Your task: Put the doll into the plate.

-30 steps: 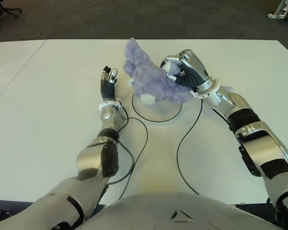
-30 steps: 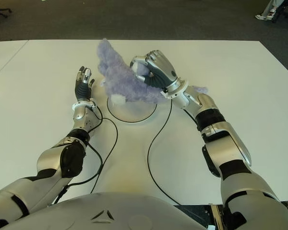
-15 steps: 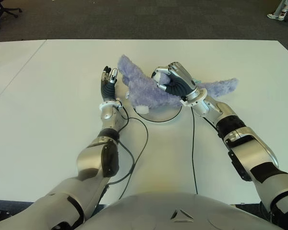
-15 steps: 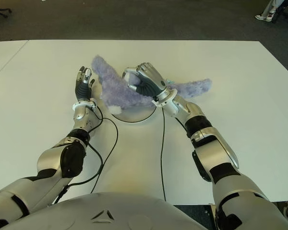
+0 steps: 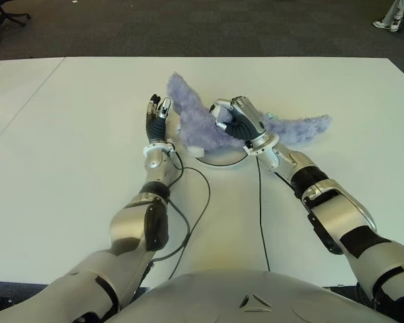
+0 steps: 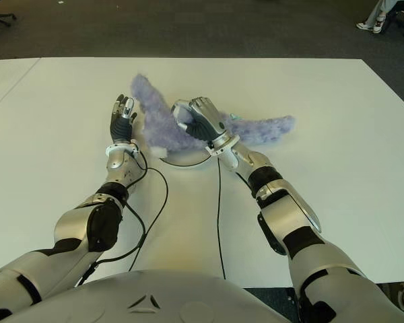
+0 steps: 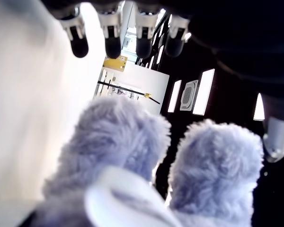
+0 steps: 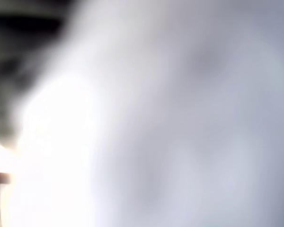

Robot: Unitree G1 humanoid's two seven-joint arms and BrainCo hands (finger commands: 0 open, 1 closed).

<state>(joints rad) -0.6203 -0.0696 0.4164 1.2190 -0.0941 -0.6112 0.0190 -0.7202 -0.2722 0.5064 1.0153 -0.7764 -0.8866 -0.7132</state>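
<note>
Right robot hand [image 5: 237, 121] grips a fluffy lavender plush doll [image 5: 195, 120] over the white plate [image 5: 225, 159]; left robot hand [image 5: 155, 116] open beside it.

Across the top of the frame we see four of our left hand's [image 7: 123, 28] fingertips [image 7: 112, 47], dark and rounded, hanging straight and spread with nothing between them. Below them the doll [image 7: 118, 156] fills the lower half: two tall lobes of fluffy lavender fur, one at centre left and one [image 7: 215, 170] at lower right, with a paler patch [image 7: 128, 203] at the bottom centre. The white table [image 7: 33, 109] takes up the left side. At the right edge we catch a silver, rounded part [image 7: 277, 137] we cannot identify.
</note>
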